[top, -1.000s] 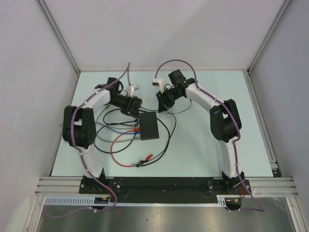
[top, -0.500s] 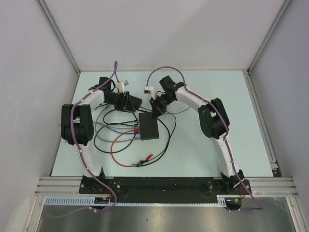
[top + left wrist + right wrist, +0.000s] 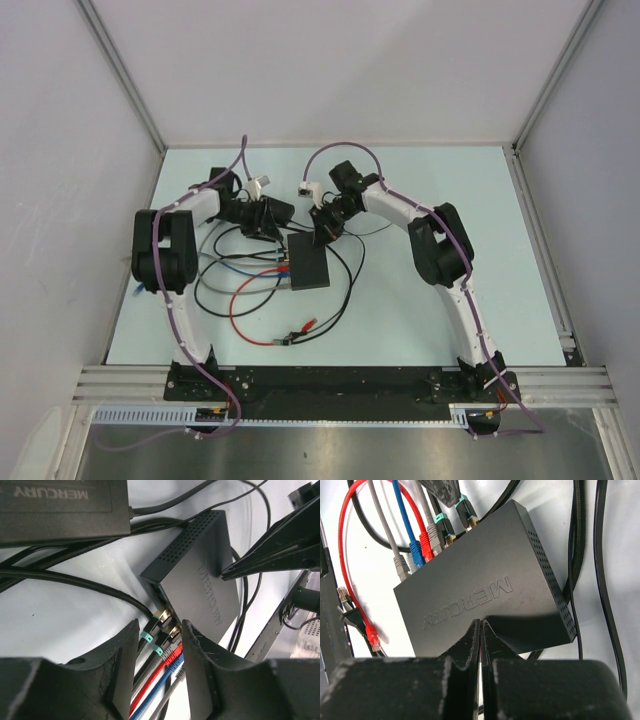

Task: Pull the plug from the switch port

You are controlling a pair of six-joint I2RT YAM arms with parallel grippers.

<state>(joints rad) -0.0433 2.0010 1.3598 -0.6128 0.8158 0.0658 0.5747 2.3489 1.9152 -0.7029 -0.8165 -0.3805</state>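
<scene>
Left hand (image 3: pixel 160 626) has neared the switch (image 3: pixel 200 575) lettered MERCURY

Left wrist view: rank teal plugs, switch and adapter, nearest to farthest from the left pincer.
1. Teal plugs, between the fingers of the left pincer.
2. Switch, just beyond, to the right.
3. Adapter, far top left.

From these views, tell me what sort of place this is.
Probably a robotics lab test cell: plain white panel walls box in a pale table, and a Mercury network switch with coloured patch cables lies on it.
</scene>
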